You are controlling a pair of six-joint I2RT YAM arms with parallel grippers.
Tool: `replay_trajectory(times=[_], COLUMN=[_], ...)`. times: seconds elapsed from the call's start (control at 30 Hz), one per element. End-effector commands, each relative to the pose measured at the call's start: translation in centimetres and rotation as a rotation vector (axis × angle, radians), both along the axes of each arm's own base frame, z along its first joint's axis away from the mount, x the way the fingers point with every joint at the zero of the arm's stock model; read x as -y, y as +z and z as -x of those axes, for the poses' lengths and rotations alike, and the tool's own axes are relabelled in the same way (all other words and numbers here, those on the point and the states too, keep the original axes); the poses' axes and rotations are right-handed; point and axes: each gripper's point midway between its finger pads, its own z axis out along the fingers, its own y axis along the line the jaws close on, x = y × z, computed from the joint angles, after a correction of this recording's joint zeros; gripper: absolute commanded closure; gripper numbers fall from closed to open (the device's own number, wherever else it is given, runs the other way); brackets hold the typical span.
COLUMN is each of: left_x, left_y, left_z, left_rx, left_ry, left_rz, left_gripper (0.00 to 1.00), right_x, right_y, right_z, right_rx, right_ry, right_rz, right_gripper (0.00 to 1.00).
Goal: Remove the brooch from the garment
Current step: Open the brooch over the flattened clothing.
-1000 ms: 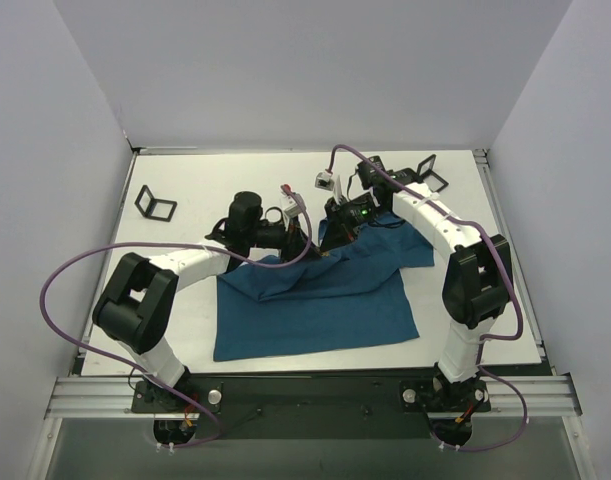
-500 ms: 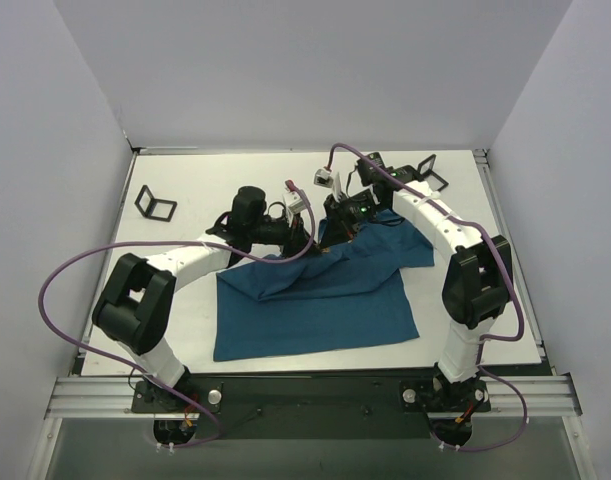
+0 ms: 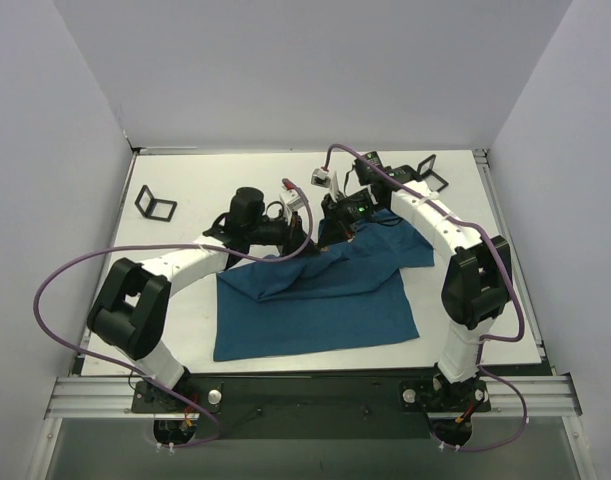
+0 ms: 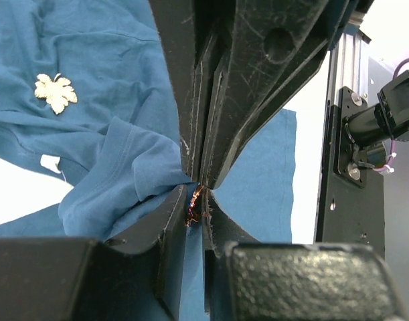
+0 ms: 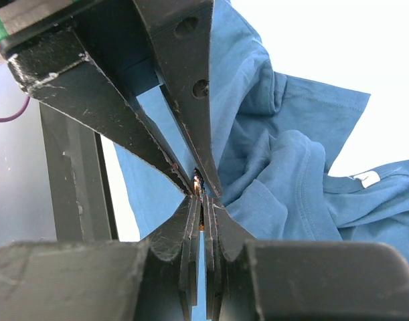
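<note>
Right now the brooch [image 4: 193, 208] is a tiny orange-gold speck at the very spot where the two claws meet tip to tip. It is held in the air above the garment [image 3: 315, 300], near the top edge of the blue shirt. The shirt lies flat on the table [image 3: 175, 190].

The left gripper [image 4: 196, 198] is pinched in close, with only a thin gap, and the orange speck shows in that gap, so I think it is nipping the brooch. The right gripper [image 5: 202, 204] is squeezed fully shut at the same spot. I cannot tell if it holds part of the brooch.

To me this looks like the pulling-off step is done. The brooch looks already free of the shirt.

The pale leaf print [image 4: 55, 92] on the shirt is not the brooch. I see no box or bowl for the brooch, only two black frames [image 3: 155, 204] far off on the table.
</note>
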Motion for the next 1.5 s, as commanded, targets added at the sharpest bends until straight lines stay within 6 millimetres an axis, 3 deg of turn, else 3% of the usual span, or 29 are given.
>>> replay_trajectory(times=[0.0,0.5,0.9,1.2,1.33,1.47], left_x=[0.1,-0.1,-0.5,-0.5,-0.5,-0.5], left_y=[4.9,5.7,8.1,8.8,8.8,8.9], left_z=[-2.2,-2.3,-0.9,0.2,0.6,0.9], left_rx=[0.156,0.162,0.148,0.145,0.138,0.144], left_ry=[0.088,0.088,0.057,0.008,-0.014,-0.028], left_rz=[0.066,0.045,0.145,0.184,0.193,0.194], left_gripper=[0.81,0.82,0.81,0.81,0.80,0.71], right_x=[-1.5,-1.3,-1.0,-0.7,-0.6,-0.4], right_y=[2.5,2.4,1.9,2.5,2.6,2.5], right_z=[3.1,3.2,3.3,3.0,2.9,2.7], right_rx=[-0.053,-0.039,-0.051,-0.055,-0.057,-0.058], right_ry=[0.071,0.068,0.071,0.061,0.058,0.053], right_rz=[-0.053,-0.036,-0.040,-0.063,-0.070,-0.071], right_gripper=[1.00,1.00,1.00,1.00,1.00,1.00])
